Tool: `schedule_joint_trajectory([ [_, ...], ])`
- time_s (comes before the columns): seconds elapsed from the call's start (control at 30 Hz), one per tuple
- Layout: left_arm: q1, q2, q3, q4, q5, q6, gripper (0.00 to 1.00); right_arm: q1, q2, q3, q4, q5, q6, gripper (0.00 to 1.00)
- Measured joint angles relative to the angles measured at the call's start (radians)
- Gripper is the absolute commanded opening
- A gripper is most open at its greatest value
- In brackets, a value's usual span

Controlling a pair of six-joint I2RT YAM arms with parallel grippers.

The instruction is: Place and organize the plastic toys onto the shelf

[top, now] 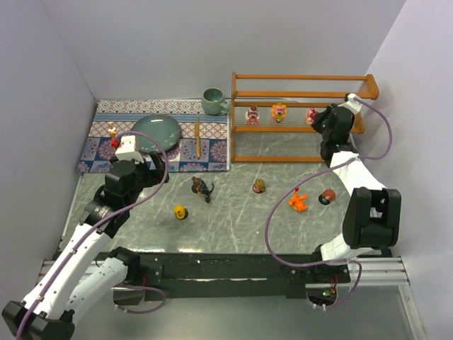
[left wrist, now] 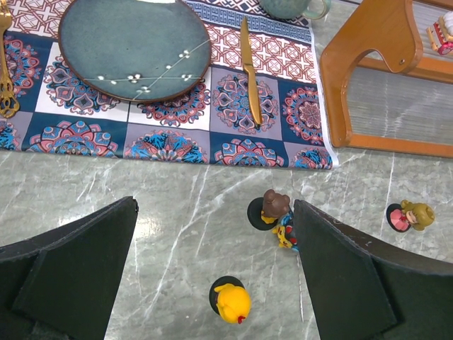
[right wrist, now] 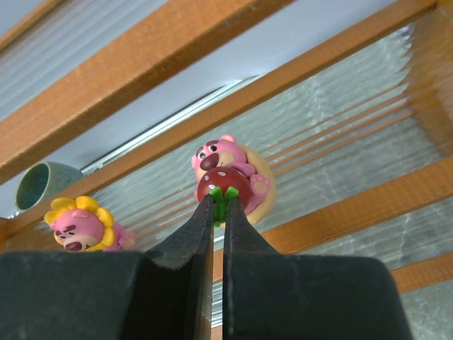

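Observation:
The orange-brown wooden shelf [top: 304, 76] stands at the back right. Two pink bear toys [top: 252, 115] [top: 279, 112] sit on its middle tier. My right gripper [right wrist: 219, 204] is shut on the green leaf of a third pink bear holding a strawberry [right wrist: 226, 173], at that tier's right end [top: 311, 115]. Other plastic toys are on the table: a brown-headed one [left wrist: 274, 207], a yellow one [left wrist: 232, 301], one with yellow hair [left wrist: 410, 214], an orange one [top: 299, 202] and a red one [top: 326, 196]. My left gripper [left wrist: 215, 204] is open above the table; the yellow toy shows between its fingers.
A patterned mat [top: 212, 152] at the back left carries a teal plate [top: 156, 132], a slim knife [left wrist: 249, 74] and a teal mug [top: 212, 100]. A golden fork lies at the mat's left edge. Walls close in left, right and behind.

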Motion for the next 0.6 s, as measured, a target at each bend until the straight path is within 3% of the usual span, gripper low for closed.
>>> schedule_joint_trajectory([
  [0.37,0.000,0.000,-0.002,0.000,0.003,0.000,0.97,0.000,0.014,0.000,0.000,-0.011,0.003,0.02],
  [0.6,0.000,0.000,-0.005,0.001,0.005,0.000,0.97,0.000,0.017,0.002,0.001,-0.013,0.008,0.24],
])
